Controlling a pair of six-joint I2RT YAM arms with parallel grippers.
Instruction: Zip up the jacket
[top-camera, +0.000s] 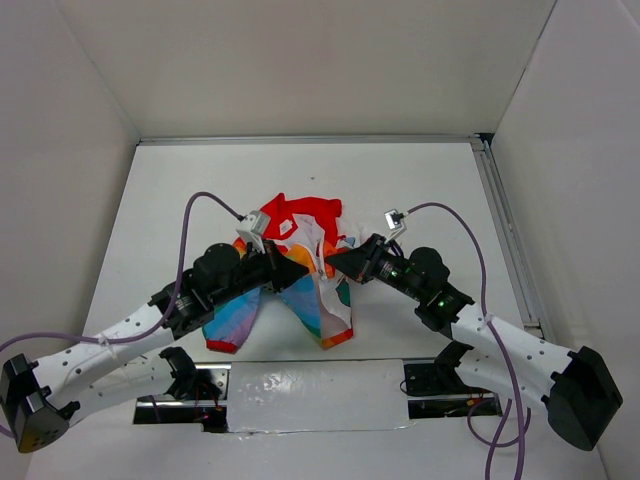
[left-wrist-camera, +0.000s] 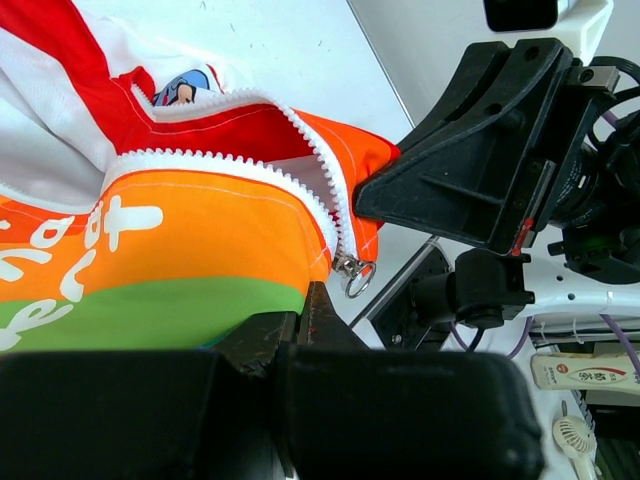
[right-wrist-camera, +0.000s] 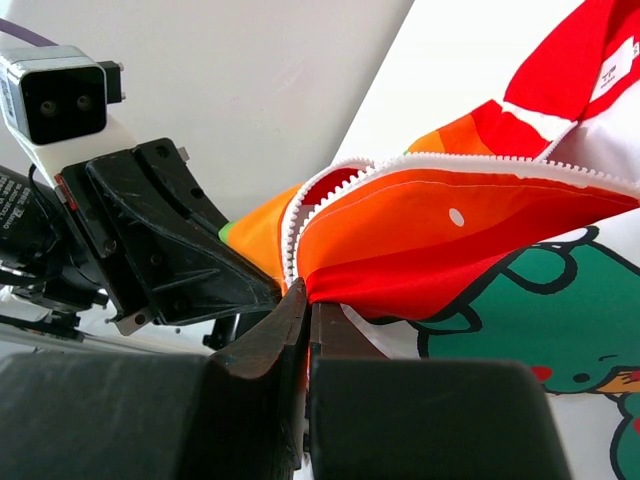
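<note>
Near the middle of the table (top-camera: 190, 190), the jacket (top-camera: 302, 213) lies bunched between the two arms, its red collar toward the far wall and its rainbow panels trailing toward the arm bases. The left gripper (top-camera: 297, 268) and the right gripper (top-camera: 335, 262) point at each other, tips close together, with a fold of cloth between them.

Seen from the left wrist, the left gripper (left-wrist-camera: 308, 318) has its jaws pressed together on the lower edge of the jacket (left-wrist-camera: 190, 250), where orange meets green. Just beside its tip hangs the zipper slider (left-wrist-camera: 351, 270) with a small metal ring. From there the two rows of white teeth (left-wrist-camera: 225, 165) run up and spread apart, so the front stands open. The right gripper (left-wrist-camera: 372, 198) bites the orange corner on the other side of the zipper.

Seen from the right wrist, the right gripper (right-wrist-camera: 305, 300) is clamped tight on a red and orange fold of the jacket (right-wrist-camera: 450, 235), right below the curve of the teeth (right-wrist-camera: 300, 215). The left gripper (right-wrist-camera: 268, 292) sits just beside it, almost touching.

White walls (top-camera: 300, 60) close the table at the back and both sides, and a metal rail (top-camera: 505, 230) runs along the right edge. The jacket lies well apart from all of them, with white surface showing on every side. Purple cables (top-camera: 190, 225) arch above each wrist.
</note>
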